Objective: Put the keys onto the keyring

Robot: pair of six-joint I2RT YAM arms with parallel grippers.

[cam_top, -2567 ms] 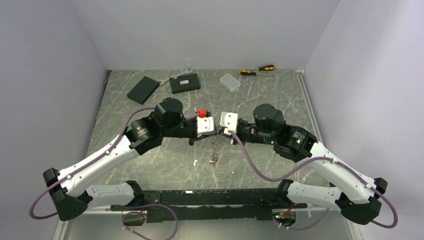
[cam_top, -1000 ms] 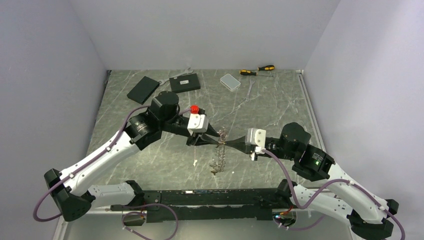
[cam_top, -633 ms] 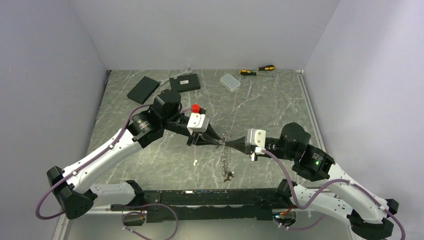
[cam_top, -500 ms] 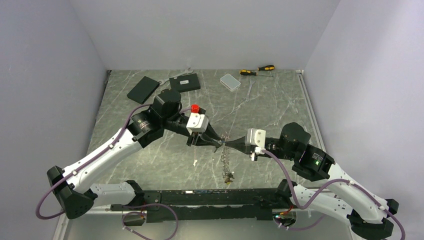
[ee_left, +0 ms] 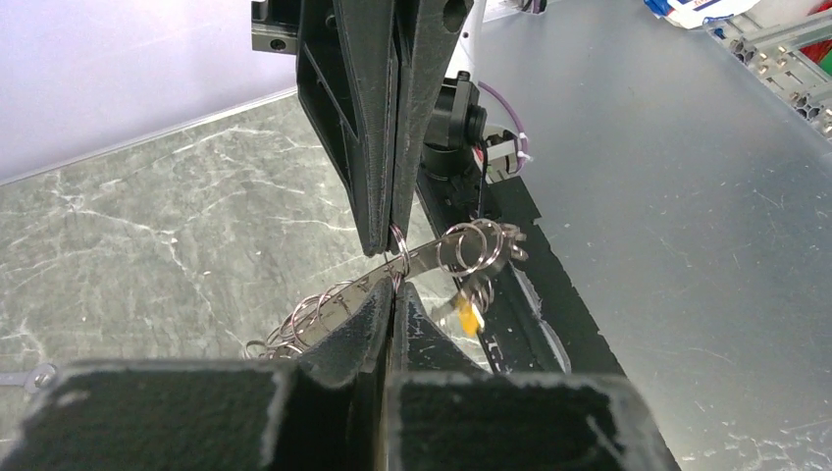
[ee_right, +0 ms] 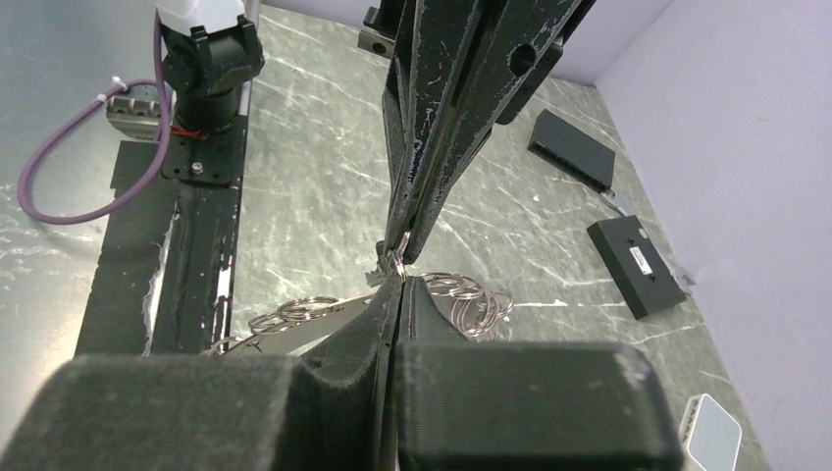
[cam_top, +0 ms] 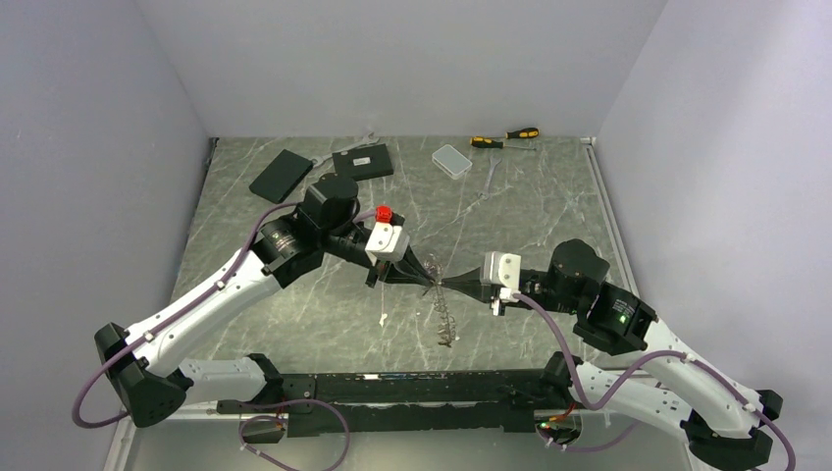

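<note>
The keyring [cam_top: 446, 312] is a flat metal strip with thin silvery loops hanging above the table's middle. My left gripper [cam_top: 432, 282] and right gripper [cam_top: 447, 285] meet tip to tip on its top. In the left wrist view my left gripper [ee_left: 394, 290] is shut on one loop of the keyring [ee_left: 476, 245], with the right gripper's fingers [ee_left: 378, 147] pinching it from above. A key with a yellow-orange tag [ee_left: 469, 316] dangles from the loops. In the right wrist view my right gripper [ee_right: 400, 281] is shut on the keyring [ee_right: 471, 299]. A silvery wrench [cam_top: 383, 319] lies on the table.
At the back stand a clear plastic box [cam_top: 451, 160], two yellow-handled screwdrivers [cam_top: 505, 138], two flat black boxes [cam_top: 281, 176] [cam_top: 362, 164] and a wrench [cam_top: 365, 140]. A black rail [cam_top: 392, 385] runs along the near edge. Lilac walls close in three sides.
My left gripper's jaws have closed on the top of the keyring. The left arm has edged right, and the hanging keyring has swung slightly right. The right arm holds its place.
</note>
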